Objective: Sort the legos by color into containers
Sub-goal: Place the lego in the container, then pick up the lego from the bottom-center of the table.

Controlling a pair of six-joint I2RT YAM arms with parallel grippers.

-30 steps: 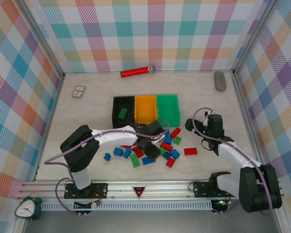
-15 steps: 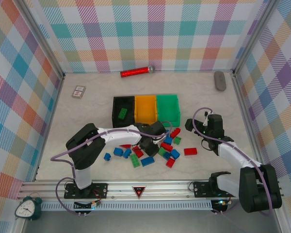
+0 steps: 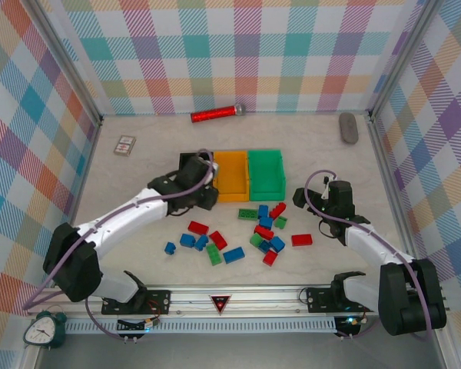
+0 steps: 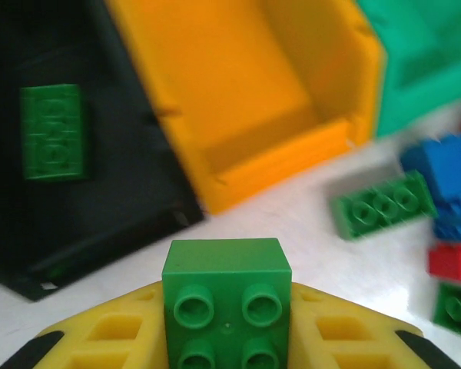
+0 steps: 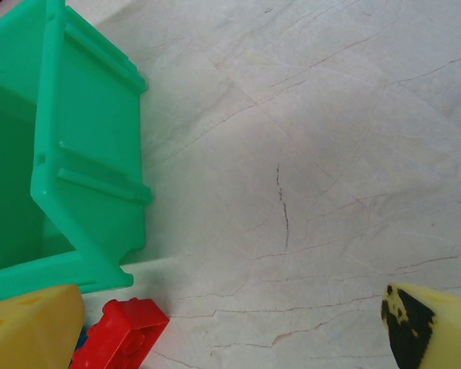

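Top external view is showing the desk (image 3: 138, 177) with three joined bins at its middle: black bin (image 3: 186, 160), orange bin (image 3: 231, 175) and green bin (image 3: 266, 171). The left pincer (image 3: 207, 200) is hanging at the near edge of the black and orange bins, narrowed onto a square green brick (image 4: 225, 296). The right pincer (image 3: 302, 198) is standing wide and empty beside the green bin. Loose bricks (image 3: 263, 231) are lying scattered just in front of the bins.

I'd say the drop-off is in hand. One green piece (image 4: 52, 132) is lying in the black bin, so the next move is calling for a short reach over that rim and a release.

From above, the arm is hiding the held brick and much of the black bin. The left wrist camera is cutting off most of the green bin.
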